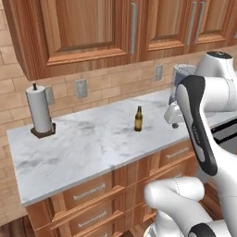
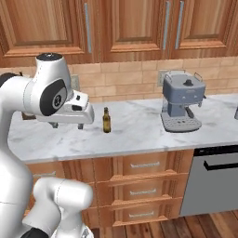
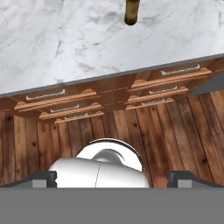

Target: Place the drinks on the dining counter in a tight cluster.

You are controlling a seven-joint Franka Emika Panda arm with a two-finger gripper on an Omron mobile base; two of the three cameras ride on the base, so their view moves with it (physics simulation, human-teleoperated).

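— Where did the pincer (image 3: pixel 112 178) stand, and how wide?

— Its two dark fingertips (image 3: pixel 43 178) sat far apart at the bottom of the hand view, one at each side, so it was spread as wide as it went. Nothing lay between them. It gripped nothing and touched nothing.

— And the hand itself?

— In the right base view the hand hung in the air over the floor in front of the bench (image 2: pixel 139 135), just left of the bottle (image 2: pixel 106 120). In the left base view the white arm (image 1: pixel 196 125) covered most of it, so I could not make out the tips there.

— Where was the drink?

— The slim brown bottle stood upright on the marble wall bench under the wooden cabinets (image 2: pixel 125 28), near the middle of its depth, apart from everything else. In the left base view it (image 1: pixel 138 119) stood between the paper towel roll (image 1: pixel 40 111) at the left and the arm at the right. In the hand view just its lower part (image 3: pixel 131 12) showed at the top edge, well away from the tips.

— Anything else on that bench?

— A grey-blue coffee machine (image 2: pixel 182 101), well to the right of the bottle. Below ran wooden drawers (image 2: pixel 139 179) and a plank floor (image 3: pixel 166 135). To the right of the drawers was what looked like a dishwasher (image 2: pixel 211 179), though I could not be sure.
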